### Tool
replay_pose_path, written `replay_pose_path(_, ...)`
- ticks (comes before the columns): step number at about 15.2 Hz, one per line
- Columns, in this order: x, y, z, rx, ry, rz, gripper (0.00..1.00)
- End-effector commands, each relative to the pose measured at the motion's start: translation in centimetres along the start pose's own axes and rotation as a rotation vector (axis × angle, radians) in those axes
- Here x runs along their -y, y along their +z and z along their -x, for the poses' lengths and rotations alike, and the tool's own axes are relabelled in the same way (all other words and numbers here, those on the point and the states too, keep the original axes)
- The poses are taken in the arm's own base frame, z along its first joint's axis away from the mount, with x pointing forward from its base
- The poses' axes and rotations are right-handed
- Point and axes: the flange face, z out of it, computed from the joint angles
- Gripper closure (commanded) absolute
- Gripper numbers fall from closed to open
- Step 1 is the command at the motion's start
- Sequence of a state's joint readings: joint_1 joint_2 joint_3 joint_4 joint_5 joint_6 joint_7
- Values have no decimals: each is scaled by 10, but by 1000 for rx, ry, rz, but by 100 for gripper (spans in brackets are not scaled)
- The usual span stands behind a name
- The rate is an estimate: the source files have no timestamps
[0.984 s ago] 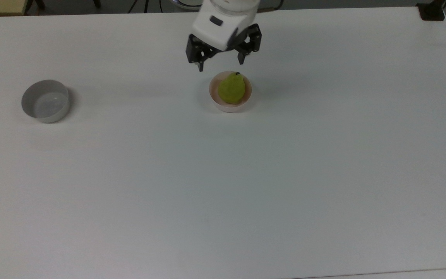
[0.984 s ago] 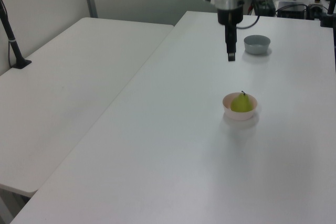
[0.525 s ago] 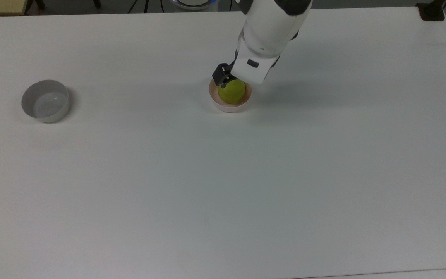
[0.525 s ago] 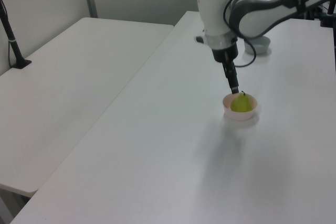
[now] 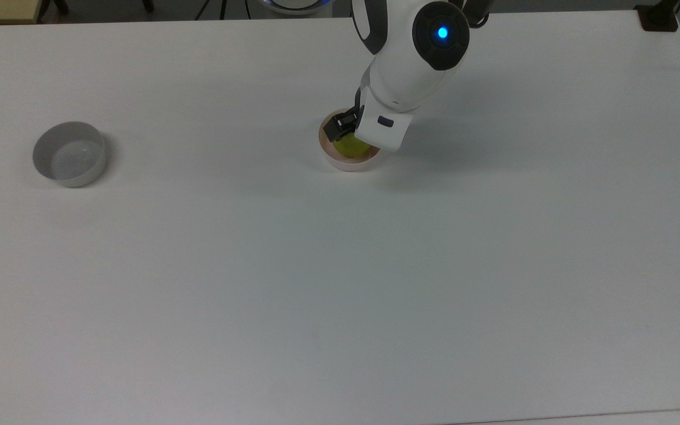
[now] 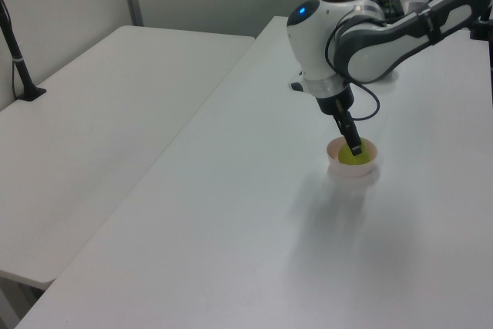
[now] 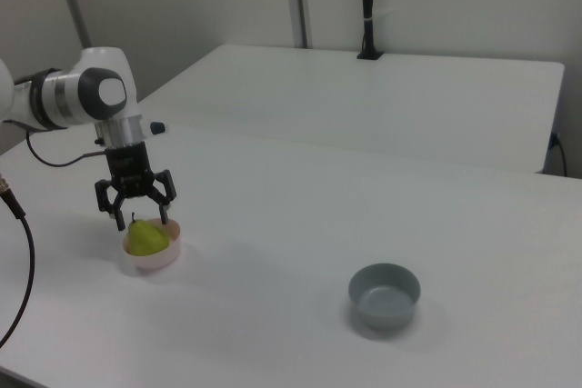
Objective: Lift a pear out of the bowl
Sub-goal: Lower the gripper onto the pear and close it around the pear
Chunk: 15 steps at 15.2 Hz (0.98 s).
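The yellow-green pear (image 7: 147, 238) lies in the pale pink bowl (image 7: 156, 260) on the white table. My gripper (image 7: 142, 218) hangs open right above it, one black finger on each side of the pear's stem end, their tips about level with the pear's top. In the top view the white hand covers most of the pear (image 5: 349, 149) and the far side of the bowl (image 5: 346, 165), and one dark finger (image 5: 337, 127) shows at the bowl's left rim. In the left view the gripper (image 6: 354, 147) reaches into the bowl (image 6: 356, 169) over the pear (image 6: 348, 159).
A grey round bowl (image 5: 69, 154) stands far off toward the top view's left, and in the right view this grey bowl (image 7: 385, 295) sits to the right of the pink one. A second white table (image 6: 100, 105) adjoins on the left view's left.
The arm has swung forward and down from behind the bowl. The open gripper has dropped from well above the table to the pear's top, covering more of the pear in the top view.
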<state>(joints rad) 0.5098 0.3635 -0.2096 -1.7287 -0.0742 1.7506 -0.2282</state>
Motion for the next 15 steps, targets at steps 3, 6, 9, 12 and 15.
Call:
replay_pose_path(3, 1, 25, -3, 4, -37, 40, 16)
replay_pose_path(6, 2, 32, -5, 19, -54, 44, 25)
replay_pose_path(9, 1, 31, -5, 18, -57, 43, 37)
replay_pose_path(12, -1, 12, 1, -7, -48, 36, 43)
replay_pose_path(15, -6, -26, 20, -39, -31, 27, 43)
